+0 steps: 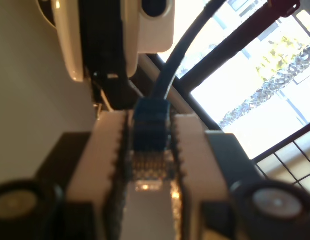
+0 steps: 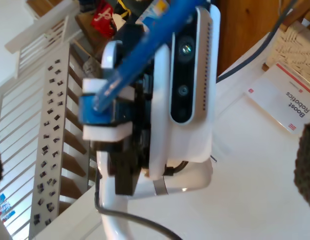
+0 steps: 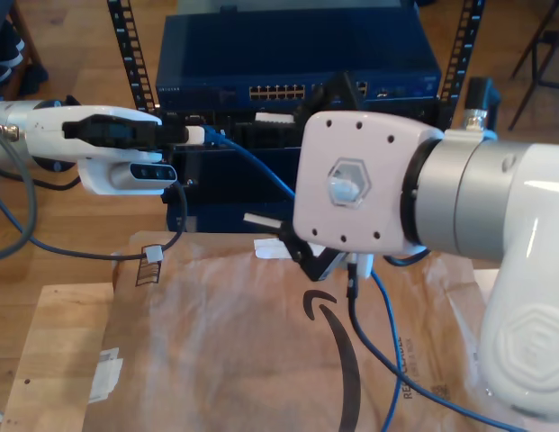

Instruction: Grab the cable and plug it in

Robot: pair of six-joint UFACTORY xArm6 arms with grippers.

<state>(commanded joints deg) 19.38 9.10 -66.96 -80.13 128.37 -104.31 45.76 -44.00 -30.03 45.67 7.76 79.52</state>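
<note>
First wrist view: my first gripper [image 1: 150, 167] clamps the cable [image 1: 151, 125]; my second gripper [image 3: 311, 257] open.

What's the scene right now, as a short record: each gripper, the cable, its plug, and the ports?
first gripper: my first gripper, at the exterior view's left, shut on the plug
plug: blue-booted clear plug, held between the white toothed fingers, not inserted
cable: blue cable, running from the plug behind the second arm, then down over the brown paper
second gripper: my second gripper, open
ports: row on the blue rack unit
</note>
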